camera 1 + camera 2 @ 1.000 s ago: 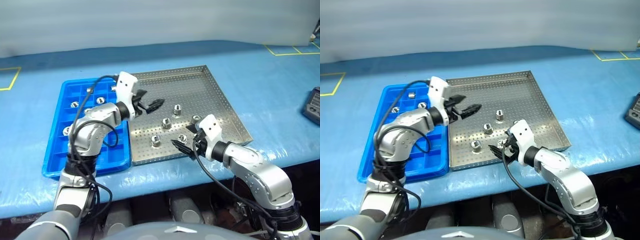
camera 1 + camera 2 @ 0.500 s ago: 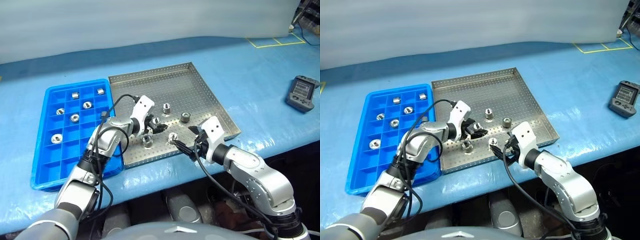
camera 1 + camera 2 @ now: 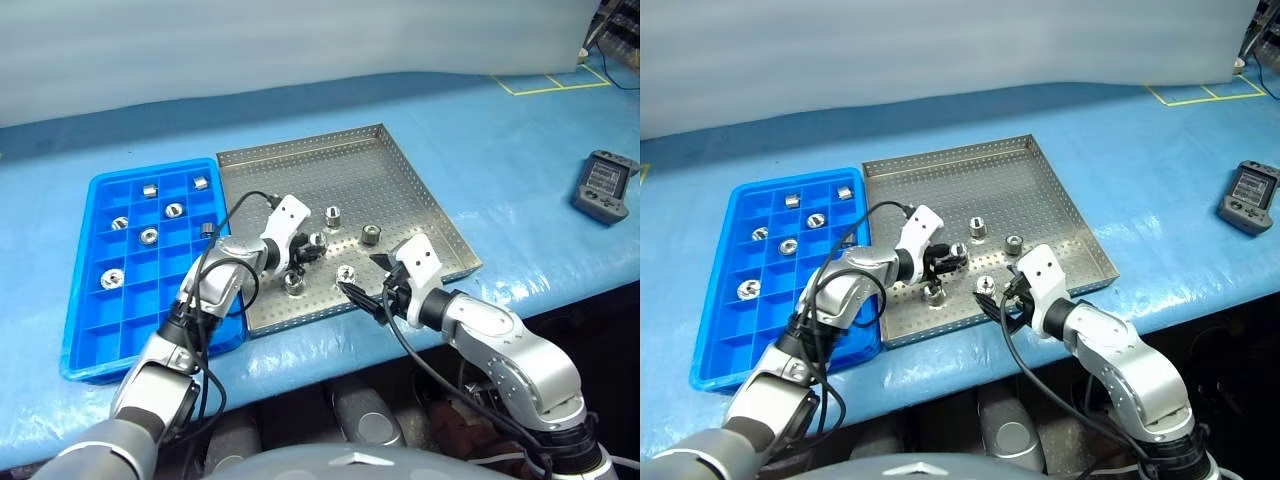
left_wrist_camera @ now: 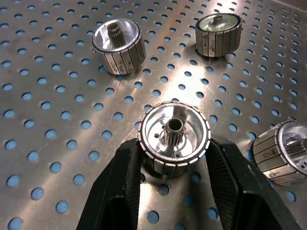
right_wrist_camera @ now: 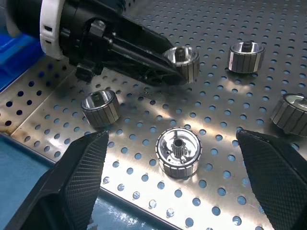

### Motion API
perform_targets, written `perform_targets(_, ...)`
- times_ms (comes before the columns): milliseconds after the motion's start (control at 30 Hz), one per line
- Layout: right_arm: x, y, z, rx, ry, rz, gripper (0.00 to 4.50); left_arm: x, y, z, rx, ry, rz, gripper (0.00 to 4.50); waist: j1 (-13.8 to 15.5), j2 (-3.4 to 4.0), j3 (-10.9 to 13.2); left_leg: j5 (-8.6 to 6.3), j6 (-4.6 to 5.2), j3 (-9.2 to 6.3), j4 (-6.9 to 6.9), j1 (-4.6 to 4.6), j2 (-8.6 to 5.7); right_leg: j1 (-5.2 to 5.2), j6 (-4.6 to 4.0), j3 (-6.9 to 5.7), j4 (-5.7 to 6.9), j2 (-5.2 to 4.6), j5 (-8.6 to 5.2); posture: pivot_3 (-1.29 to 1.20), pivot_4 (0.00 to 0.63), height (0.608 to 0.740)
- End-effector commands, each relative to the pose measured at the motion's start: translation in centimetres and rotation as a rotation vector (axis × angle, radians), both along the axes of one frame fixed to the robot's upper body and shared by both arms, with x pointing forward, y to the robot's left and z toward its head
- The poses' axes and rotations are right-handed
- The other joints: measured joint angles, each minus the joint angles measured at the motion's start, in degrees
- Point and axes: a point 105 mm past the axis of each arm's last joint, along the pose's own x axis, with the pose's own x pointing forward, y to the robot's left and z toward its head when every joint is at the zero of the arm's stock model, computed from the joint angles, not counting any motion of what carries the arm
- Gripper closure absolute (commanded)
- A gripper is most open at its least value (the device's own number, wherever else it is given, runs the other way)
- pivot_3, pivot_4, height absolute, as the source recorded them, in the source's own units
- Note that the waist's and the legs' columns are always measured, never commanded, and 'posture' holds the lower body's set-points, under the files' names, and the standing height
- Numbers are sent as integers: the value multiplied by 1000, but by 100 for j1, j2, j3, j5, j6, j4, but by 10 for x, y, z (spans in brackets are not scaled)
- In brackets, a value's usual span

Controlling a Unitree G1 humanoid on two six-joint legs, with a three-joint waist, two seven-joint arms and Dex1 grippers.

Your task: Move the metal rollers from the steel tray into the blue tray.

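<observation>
Seven rollers in blue tray, perhaps five in steel tray.

rollers: shiny silver | steel tray: silver, perforated | blue tray: bright blue

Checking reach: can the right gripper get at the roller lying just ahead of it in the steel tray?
Probably yes: the right gripper is open, the roller lies between its fingers, nothing blocking.
</observation>
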Motion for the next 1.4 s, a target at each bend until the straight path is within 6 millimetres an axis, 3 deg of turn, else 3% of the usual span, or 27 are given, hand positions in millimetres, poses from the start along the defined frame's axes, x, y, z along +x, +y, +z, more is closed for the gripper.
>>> perform_targets(33, 1, 5, 10, 12, -45, 30, 0, 5, 9, 41, -99, -152, 77, 2816, 24, 0, 0, 0, 0, -1, 0, 0, 0, 0, 0, -1, 0, 0, 0, -220, 150, 740)
perform_targets(167, 3, 15, 15, 14, -55, 89, 0, 6, 47, 73, -140, -320, 304, 2816, 65, 0, 0, 0, 0, 2, 0, 1, -1, 2, 1, 2, -2, -1, 1, -172, 150, 740)
perform_targets(267, 5, 26, 17, 15, -59, 153, 0, -7, 76, 81, -117, -391, 446, 2816, 127, 0, 0, 0, 0, 0, -2, 3, 1, 2, 1, 2, 1, 1, 1, -133, 150, 740)
perform_targets(600, 10, 69, 22, 28, -87, 362, 0, -65, 135, 59, -61, -368, 766, 2816, 632, -3, 1, 0, 0, -4, -3, 3, 0, 2, -1, -5, -2, 0, 0, 2, 150, 740)
perform_targets(867, 8, 88, 29, 55, -157, 480, 0, -95, 151, 33, -37, -267, 884, 2816, 1024, -5, 1, 1, -2, -1, 3, 4, 0, 5, -7, -7, -5, -4, -3, 67, 150, 740)
perform_targets(1133, 4, 95, 28, 66, -166, 512, 0, -97, 151, 2, -32, -127, 900, 2816, 1130, -5, 0, 2, -4, -2, 10, 5, 1, 8, -34, -11, -3, -3, -17, 43, 150, 740)
perform_targets(1333, 5, 88, 28, 65, -168, 468, 0, -97, 147, -13, -15, -37, 879, 2816, 1090, -4, 0, 2, -4, -2, 8, 6, 2, 7, -35, -11, -3, -2, -18, 6, 150, 740)
perform_targets(1400, 7, 82, 27, 59, -169, 437, 0, -94, 146, -13, -18, -34, 869, 2092, 1073, -4, -1, 2, -4, -1, 8, 6, 1, 7, -35, -10, -3, -3, -18, -13, 150, 740)
